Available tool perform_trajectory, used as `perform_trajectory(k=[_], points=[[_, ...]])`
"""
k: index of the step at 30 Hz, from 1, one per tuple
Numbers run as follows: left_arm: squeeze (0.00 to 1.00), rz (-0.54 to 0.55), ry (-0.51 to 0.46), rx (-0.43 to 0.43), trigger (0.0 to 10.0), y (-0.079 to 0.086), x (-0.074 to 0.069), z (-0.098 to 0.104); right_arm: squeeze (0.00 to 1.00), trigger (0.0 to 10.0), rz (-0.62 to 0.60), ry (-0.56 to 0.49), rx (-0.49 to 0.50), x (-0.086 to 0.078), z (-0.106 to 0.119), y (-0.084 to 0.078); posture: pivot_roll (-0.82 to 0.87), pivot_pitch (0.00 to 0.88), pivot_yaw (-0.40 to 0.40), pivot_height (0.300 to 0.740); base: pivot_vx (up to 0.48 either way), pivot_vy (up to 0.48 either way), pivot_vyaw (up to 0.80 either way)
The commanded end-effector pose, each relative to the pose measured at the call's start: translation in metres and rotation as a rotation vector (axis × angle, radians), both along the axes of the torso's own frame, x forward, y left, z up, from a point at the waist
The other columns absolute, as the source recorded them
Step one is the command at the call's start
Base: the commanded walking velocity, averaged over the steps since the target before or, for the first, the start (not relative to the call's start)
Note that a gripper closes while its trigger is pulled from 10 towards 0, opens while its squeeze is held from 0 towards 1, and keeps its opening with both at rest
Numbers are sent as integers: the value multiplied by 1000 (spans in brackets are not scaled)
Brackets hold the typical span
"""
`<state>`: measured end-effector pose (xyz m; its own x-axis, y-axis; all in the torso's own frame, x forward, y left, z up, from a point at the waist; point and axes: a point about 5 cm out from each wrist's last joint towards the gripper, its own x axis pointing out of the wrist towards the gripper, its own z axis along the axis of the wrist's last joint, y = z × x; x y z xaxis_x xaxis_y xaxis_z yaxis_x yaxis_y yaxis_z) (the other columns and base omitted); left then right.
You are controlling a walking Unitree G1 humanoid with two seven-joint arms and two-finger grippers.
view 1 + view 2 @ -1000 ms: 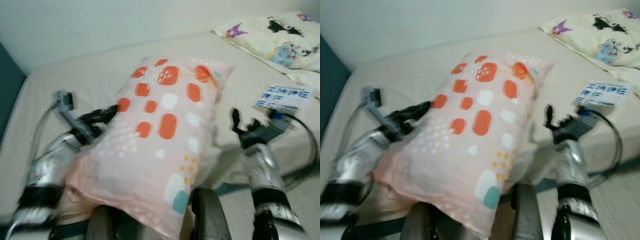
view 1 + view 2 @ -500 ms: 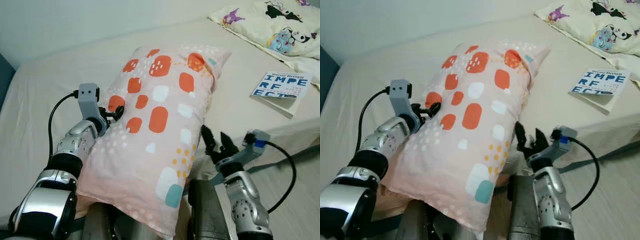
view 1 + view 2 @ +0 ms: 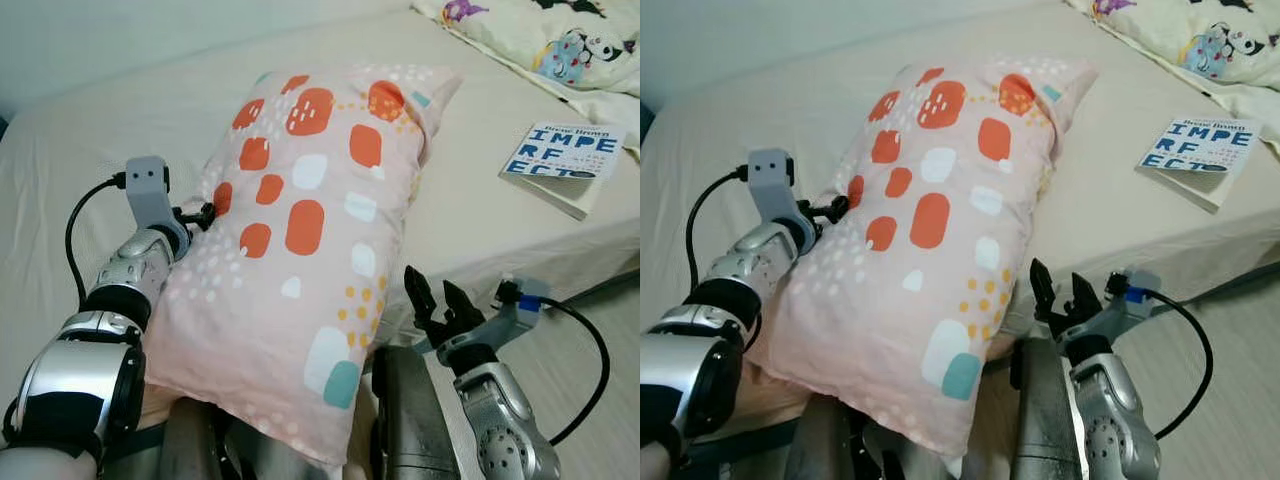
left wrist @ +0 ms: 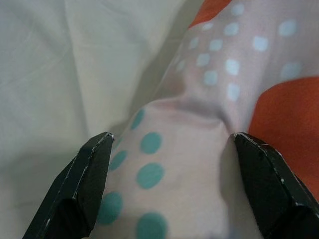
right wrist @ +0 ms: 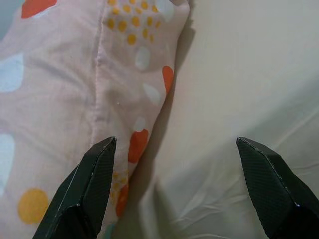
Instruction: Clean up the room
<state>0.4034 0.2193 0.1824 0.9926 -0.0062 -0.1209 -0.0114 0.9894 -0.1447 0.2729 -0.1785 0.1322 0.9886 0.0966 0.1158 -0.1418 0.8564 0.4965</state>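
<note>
A cream-sheeted bed (image 3: 90,140) is seen. A pink spotted pillow (image 3: 300,230) overhangs its near edge, with the left gripper (image 4: 169,164) spread wide around its side and the right gripper (image 3: 437,305) spread open beside it. A book (image 3: 562,160) near the right edge reads "IMPE RF ECT".

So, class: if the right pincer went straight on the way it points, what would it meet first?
Probably the bed sheet just beside the pink pillow; the open right pincer aims along the pillow's edge, though depth is unclear.
</note>
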Motion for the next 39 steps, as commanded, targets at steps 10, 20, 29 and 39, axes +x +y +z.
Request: perform_trajectory(k=[10, 20, 29, 39], points=[[0, -322, 300, -206, 10000, -10, -36, -78, 0, 10000, -16, 33, 20, -6, -2, 0, -211, 403, 72, 550, 0, 0, 0], [0, -761, 394, -599, 10000, -37, -66, -96, 0, 10000, -40, 41, 25, -7, 0, -5, -205, 394, 81, 550, 0, 0, 0], [0, -886, 337, -885, 10000, -48, -79, -98, 0, 10000, -51, 39, 29, -2, 1, -7, -187, 368, 85, 550, 0, 0, 0], [0, -1000, 231, -1129, 0, -74, -95, -98, 0, 10000, -59, 32, 29, 8, 2, -8, -165, 320, 91, 550, 0, 0, 0]])
